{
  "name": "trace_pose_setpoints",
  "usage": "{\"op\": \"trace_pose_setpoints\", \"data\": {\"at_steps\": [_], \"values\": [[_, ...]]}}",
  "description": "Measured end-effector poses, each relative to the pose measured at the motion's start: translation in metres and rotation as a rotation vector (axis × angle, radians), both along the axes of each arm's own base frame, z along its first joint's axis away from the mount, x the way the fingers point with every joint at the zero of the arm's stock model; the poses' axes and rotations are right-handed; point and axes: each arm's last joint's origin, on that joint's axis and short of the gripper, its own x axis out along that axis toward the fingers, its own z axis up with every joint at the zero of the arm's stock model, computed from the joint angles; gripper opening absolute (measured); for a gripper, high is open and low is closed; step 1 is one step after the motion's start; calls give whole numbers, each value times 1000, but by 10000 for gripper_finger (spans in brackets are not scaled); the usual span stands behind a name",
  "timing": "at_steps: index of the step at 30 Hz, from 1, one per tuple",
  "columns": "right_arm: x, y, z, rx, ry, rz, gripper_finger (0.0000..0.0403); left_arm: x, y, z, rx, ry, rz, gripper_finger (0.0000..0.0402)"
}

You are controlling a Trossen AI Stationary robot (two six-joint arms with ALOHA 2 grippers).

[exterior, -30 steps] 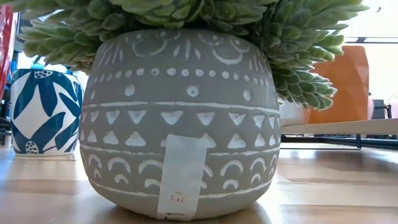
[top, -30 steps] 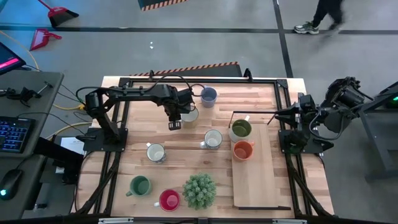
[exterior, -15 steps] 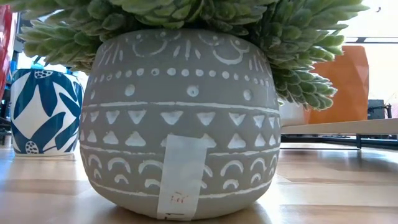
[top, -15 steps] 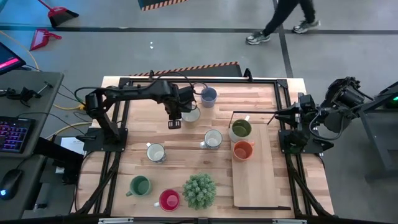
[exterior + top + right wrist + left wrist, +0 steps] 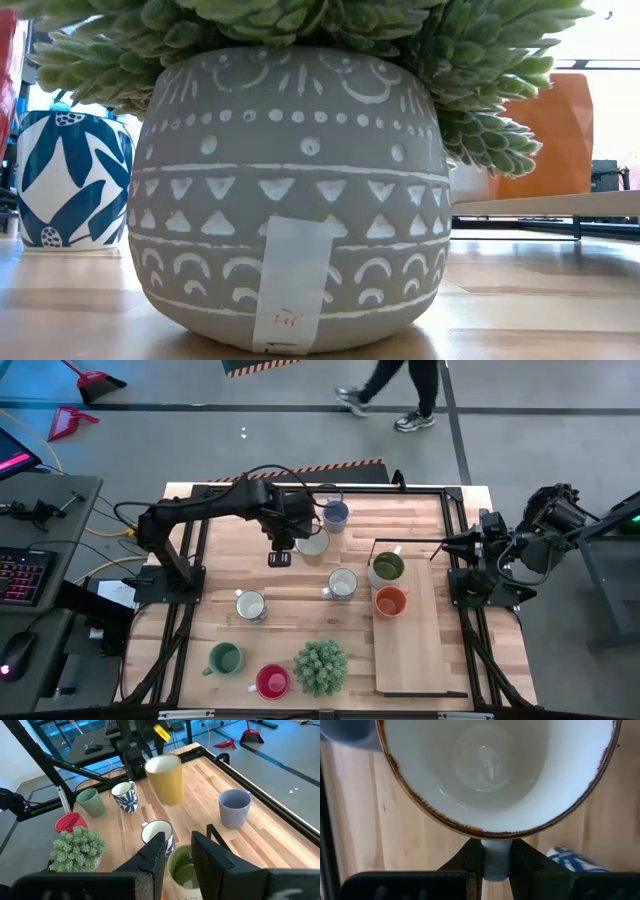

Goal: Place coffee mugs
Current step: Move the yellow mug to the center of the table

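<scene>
Held item: one glazed ceramic mug (image 5: 495,775), cream-white inside with a speckled brown rim, its outer wall mustard yellow in the right wrist view (image 5: 166,779). It is empty and hangs clear of the wood near the table's far edge, just beside the blue-grey mug (image 5: 336,513). The left gripper (image 5: 283,548) is clamped on its pale handle, one dark finger (image 5: 465,865) on each side.

Other mugs, all round and glossy:
- Blue-grey mug, standing on the table at the far side, empty.
- Olive green mug (image 5: 387,568), on the far end of the pale wooden board (image 5: 415,650).
- Orange mug (image 5: 390,601), on the same board, just beside the olive one.
- White mug with blue leaf pattern (image 5: 342,584), mid-table, just left of the board.
- Second white, blue-patterned mug (image 5: 250,605), further left.
- Green mug (image 5: 225,658), near the front left.
- Red mug (image 5: 272,681), front, just beside the plant.

Plant: spiky green succulent (image 5: 321,666) in a grey matte pot with white triangle and dot markings (image 5: 290,190), bearing a pale paper label.

Table (image 5: 300,615): light planked wood within a black frame.

Right gripper (image 5: 175,851): parked at the table's right edge, fingers parted with a narrow gap, holding nothing.

A person (image 5: 395,388) walks on the grey floor beyond the table.
</scene>
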Motion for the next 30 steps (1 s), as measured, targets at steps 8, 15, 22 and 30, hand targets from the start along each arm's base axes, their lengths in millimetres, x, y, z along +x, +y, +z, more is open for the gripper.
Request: {"op": "trace_pose_setpoints", "data": {"at_steps": [8,15,22,30], "values": [[0,0,0,-1,0,-1,81,5,-37,36,22,-140,-2,43],[0,0,0,-5,-6,-10,81,17,-83,38,12,-252,-51,43],[1,0,1,-9,-17,-24,81,24,-119,28,-35,-244,-68,43],[8,9,0,-34,2,-25,81,39,-150,9,-55,-230,-110,43]]}}
